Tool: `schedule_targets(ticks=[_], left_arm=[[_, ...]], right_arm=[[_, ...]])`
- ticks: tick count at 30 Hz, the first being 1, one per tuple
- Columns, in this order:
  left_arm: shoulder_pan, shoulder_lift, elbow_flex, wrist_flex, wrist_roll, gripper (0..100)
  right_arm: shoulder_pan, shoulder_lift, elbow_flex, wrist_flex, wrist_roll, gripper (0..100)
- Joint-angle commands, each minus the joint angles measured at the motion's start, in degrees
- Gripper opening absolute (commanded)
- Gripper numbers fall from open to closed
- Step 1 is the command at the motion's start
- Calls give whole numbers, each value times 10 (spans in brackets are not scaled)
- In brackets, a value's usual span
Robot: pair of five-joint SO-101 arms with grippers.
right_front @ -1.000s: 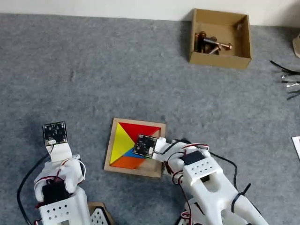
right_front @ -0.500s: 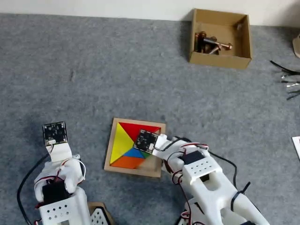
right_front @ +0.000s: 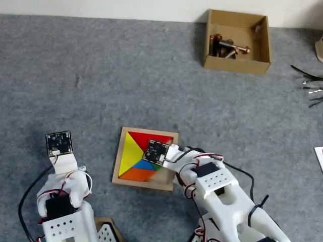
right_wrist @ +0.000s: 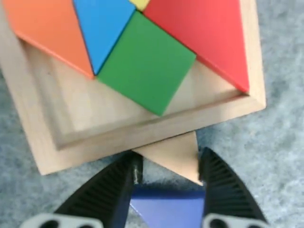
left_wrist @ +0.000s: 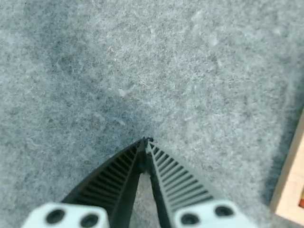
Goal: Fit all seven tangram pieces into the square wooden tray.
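Observation:
The square wooden tray (right_front: 118,156) lies at the front middle of the grey carpet. It holds a red triangle (right_front: 149,138), a yellow triangle (right_front: 130,151), a blue piece (right_front: 143,165) and an orange piece (right_front: 136,174). The right wrist view adds a green square (right_wrist: 147,71) in the tray (right_wrist: 42,142). Just outside the tray's rim lies a tan triangle (right_wrist: 175,154), with my right gripper (right_wrist: 168,166) shut on it, one finger at each side. A dark blue triangle (right_wrist: 168,209) sits under the gripper. My left gripper (left_wrist: 146,145) is shut over bare carpet, left of the tray.
A cardboard box (right_front: 207,40) with metal parts stands at the back right. Loose cables (right_front: 309,85) lie at the right edge. The tray's corner (left_wrist: 292,190) shows near my left gripper. Part of the tray floor (right_wrist: 95,118) next to the green square is bare.
My right arm has shifted slightly toward the far side of the tray. The left arm has kept still.

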Motion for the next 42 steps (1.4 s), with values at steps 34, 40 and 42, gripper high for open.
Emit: schedule_targets(ticks=[34, 40, 42], left_arm=[[-7, -3, 11, 2, 6, 5], [-7, -3, 11, 2, 6, 5], [-7, -3, 11, 2, 6, 5]], right_arm=[[41, -14, -98, -26, -127, 101], [38, -14, -98, -26, -128, 101], [38, -9, -98, -26, -128, 101]])
